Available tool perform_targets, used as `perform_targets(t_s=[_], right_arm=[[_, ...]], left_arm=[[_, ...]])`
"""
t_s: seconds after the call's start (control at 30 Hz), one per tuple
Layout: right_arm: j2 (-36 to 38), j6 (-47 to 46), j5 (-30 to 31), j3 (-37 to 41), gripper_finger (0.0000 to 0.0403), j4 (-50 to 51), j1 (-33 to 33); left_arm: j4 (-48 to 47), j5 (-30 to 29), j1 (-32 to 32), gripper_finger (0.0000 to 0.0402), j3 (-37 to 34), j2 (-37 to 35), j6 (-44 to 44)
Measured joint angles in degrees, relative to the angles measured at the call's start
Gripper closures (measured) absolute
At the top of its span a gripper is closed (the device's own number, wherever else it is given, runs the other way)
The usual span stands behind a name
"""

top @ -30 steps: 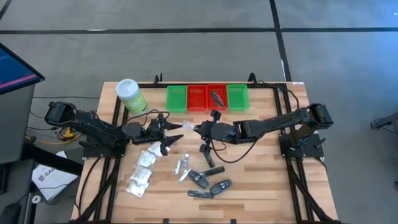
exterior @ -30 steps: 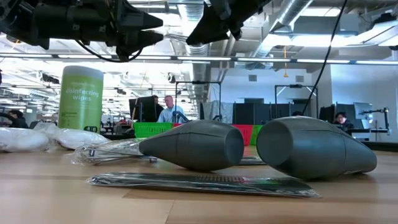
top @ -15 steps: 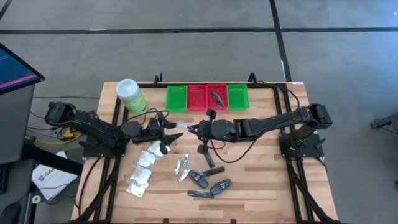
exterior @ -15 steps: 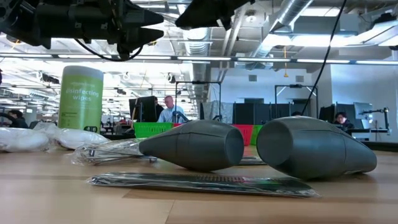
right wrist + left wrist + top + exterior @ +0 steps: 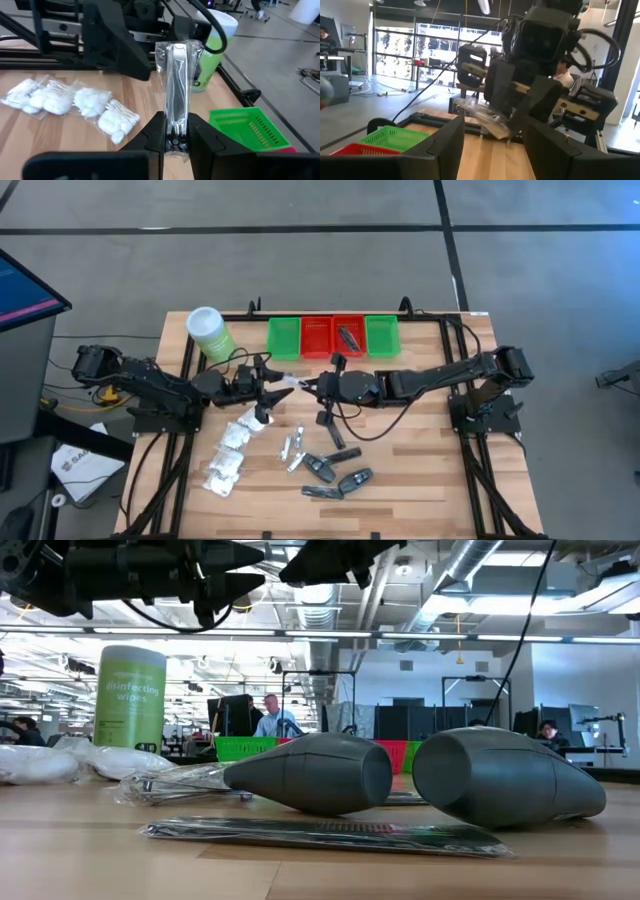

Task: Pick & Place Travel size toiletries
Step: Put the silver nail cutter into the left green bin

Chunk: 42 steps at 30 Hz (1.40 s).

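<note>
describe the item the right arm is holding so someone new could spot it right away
Start at the row of red and green trays at the table's far edge. Just in front of it the two arms meet above the table. The clear-wrapped silver packet is clamped in the right gripper, the only item held off the wood.

This is looking like an open-plan robotics lab or industrial workspace: exposed silver ducts (image 5: 470, 565) and strip lights are running across the bare ceiling, and a grey concrete floor (image 5: 300, 270) with dark taped lines is surrounding the wooden worktop (image 5: 420, 470). Toward 12 o'clock, people are sitting (image 5: 268, 718) among monitors and black equipment frames (image 5: 315, 700).
</note>
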<state>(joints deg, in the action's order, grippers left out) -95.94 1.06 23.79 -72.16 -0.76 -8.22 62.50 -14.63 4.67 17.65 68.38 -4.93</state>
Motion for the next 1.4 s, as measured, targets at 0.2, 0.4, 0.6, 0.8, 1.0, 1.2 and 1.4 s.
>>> perform_targets(t_s=[0.2, 0.4, 0.6, 0.8, 1.0, 1.2, 1.4], right_arm=[[0.0, 0.3, 0.0, 0.0, 0.0357, -1.0, 0.0], [0.0, 0.4, 0.0, 0.0, 0.0357, -1.0, -0.1], [0.0, 0.5, 0.0, 0.0, 0.0357, -0.5, -0.4], [0.0, 0.2, -0.1, 0.0, 0.0357, 0.1, -0.5], [0.0, 0.5, -0.8, 0.0, 0.0357, 0.3, -0.5], [0.0, 0.4, -0.7, 0.0, 0.0351, 0.3, -0.5], [0.0, 0.1, -1.1, 0.0, 0.0316, 0.3, -0.4]], left_arm=[[2.2, 1.1, 0.0, 0.0215, 0.1, 1.1, 0.0], [2.5, 1.5, -0.3, 0.0215, 3.8, 6.2, 1.8], [2.9, 2.2, -0.3, 0.0218, 5.8, 9.3, 3.2], [2.9, 4.3, -0.3, 0.0277, 5.7, 8.9, 3.2], [2.8, 5.7, -0.3, 0.0359, 5.7, 8.2, 3.5], [2.6, 5.7, -0.3, 0.0360, 5.7, 8.2, 4.5], [2.7, 5.1, -0.3, 0.0360, 5.7, 8.2, 5.1]])
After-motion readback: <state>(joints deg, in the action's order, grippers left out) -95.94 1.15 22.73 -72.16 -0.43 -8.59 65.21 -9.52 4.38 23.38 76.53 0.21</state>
